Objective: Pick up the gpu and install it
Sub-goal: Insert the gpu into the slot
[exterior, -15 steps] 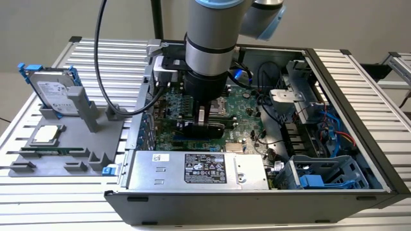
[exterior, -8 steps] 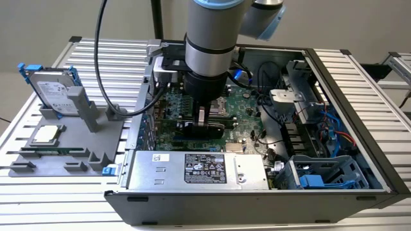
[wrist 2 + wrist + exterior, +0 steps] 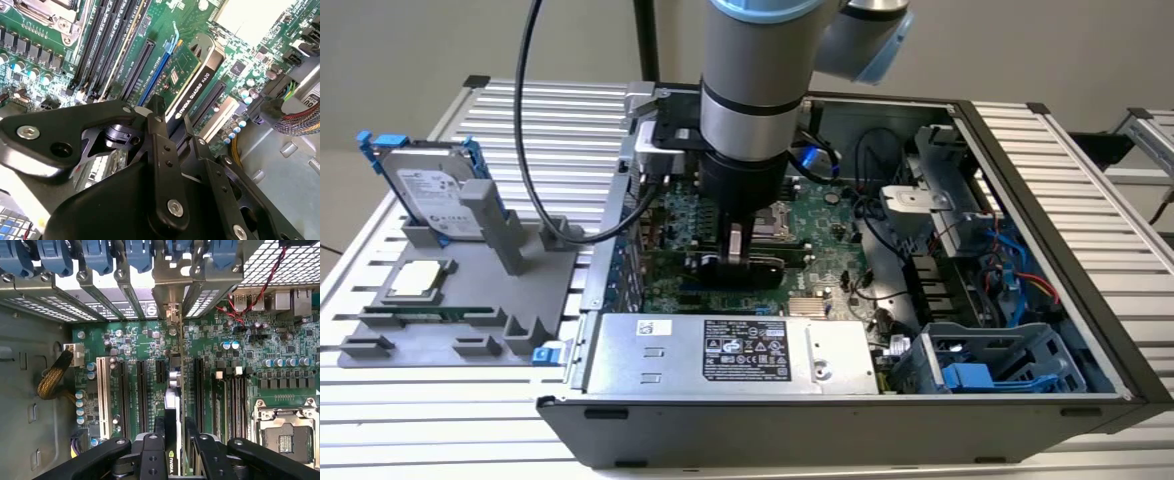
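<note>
In the exterior view, the arm point(image 3: 747, 80) is reaching straight down into the open case point(image 3: 854, 430), which is lying on the desk point(image 3: 1067, 150). The hand point(image 3: 736, 245) is hanging low over the motherboard point(image 3: 834, 215), pinching the gpu point(image 3: 744, 268). Toward the exterior view's left, well apart from the case, a drive point(image 3: 430, 190) is standing in a grey holder point(image 3: 480, 300).

In the second wrist view, the black fingers point(image 3: 159, 135) are pressing on both faces of the gpu point(image 3: 182, 67). The card is standing on edge on the motherboard point(image 3: 30, 30), showing its green face and the rim of its black cooler. It is running just beside a blue slot point(image 3: 155, 75) and near the long black slots point(image 3: 107, 45).

In the first wrist view, the gpu point(image 3: 173, 390) is showing edge-on, stretching from the hand point(image 3: 175, 450) toward the case's rear wall. There its bracket point(image 3: 169, 295) is sitting among the blue latches point(image 3: 137, 252). I cannot tell whether the card is sitting fully down in its slot.
</note>
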Controlling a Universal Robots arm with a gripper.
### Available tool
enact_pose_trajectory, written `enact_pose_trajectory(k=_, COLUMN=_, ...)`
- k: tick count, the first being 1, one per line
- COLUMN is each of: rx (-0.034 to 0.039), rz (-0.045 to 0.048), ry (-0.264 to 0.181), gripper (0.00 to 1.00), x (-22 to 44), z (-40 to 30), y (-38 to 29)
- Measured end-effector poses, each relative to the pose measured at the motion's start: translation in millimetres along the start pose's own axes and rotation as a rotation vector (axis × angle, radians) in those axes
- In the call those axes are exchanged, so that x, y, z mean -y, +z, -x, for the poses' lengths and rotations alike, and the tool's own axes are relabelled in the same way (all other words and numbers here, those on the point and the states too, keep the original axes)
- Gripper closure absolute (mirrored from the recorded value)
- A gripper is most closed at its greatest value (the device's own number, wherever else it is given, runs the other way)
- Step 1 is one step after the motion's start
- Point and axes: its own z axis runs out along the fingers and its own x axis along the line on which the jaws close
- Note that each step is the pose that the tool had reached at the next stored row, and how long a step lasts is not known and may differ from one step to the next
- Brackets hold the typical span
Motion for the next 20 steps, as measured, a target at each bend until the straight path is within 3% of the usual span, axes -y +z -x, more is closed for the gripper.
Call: enact_pose_trajectory(k=20, rx=-0.0008, rz=-0.0001, ry=0.0, gripper=1.0, x=-1.7, z=0.5, y=1.1)
